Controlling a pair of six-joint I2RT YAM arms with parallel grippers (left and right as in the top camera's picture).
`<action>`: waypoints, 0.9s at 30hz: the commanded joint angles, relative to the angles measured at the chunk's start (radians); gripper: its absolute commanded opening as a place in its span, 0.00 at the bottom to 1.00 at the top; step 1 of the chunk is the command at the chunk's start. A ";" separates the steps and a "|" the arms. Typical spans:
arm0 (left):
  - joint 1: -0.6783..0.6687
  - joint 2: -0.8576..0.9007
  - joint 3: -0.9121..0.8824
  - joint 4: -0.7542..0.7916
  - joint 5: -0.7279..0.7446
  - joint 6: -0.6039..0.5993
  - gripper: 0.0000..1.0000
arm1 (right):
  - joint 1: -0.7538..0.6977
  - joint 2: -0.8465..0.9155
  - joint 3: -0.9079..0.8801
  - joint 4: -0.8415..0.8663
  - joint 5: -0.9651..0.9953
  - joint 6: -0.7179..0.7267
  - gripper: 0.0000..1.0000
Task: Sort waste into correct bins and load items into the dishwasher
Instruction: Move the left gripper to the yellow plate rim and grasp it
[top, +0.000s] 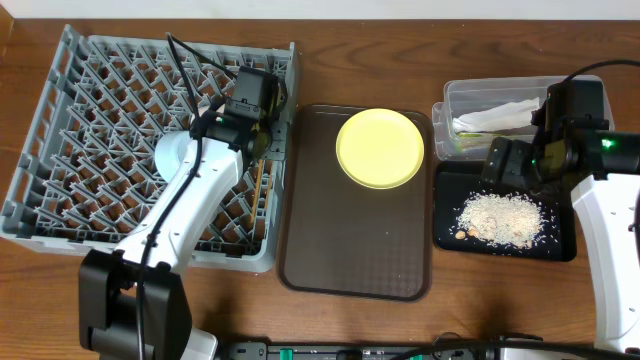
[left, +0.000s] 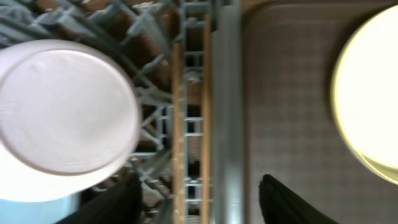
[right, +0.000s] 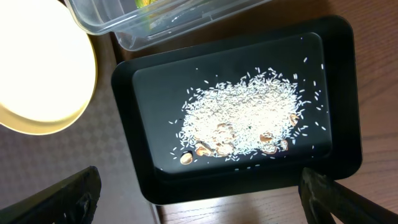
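The grey dish rack (top: 60, 150) occupies the table's left side. It holds the white bowl (left: 65, 109), a sliver of light blue bowl (left: 31, 208) at that bowl's edge, and the wooden chopsticks (left: 177, 124) lying flat along the rack's right wall. The left gripper (left: 196, 199) hangs above the chopsticks, jaws apart and empty. The yellow plate (top: 380, 148) rests on the brown serving tray (top: 350, 250). The clear tub (top: 455, 95) contains the napkin (top: 495, 118) and snack wrapper (right: 146, 3). Rice crumbs (right: 242, 118) lie in the black tray (right: 339, 137). The right gripper (right: 199, 186) hangs over them, jaws apart and empty.
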 joint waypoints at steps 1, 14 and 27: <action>-0.042 -0.053 0.013 0.039 0.166 0.010 0.66 | 0.000 -0.008 0.018 0.003 -0.005 0.002 0.99; -0.378 0.135 0.009 0.257 0.208 0.323 0.68 | 0.000 -0.008 0.018 0.005 -0.005 0.002 0.99; -0.435 0.369 0.009 0.333 0.209 0.369 0.73 | 0.000 -0.008 0.018 0.000 -0.005 0.002 0.99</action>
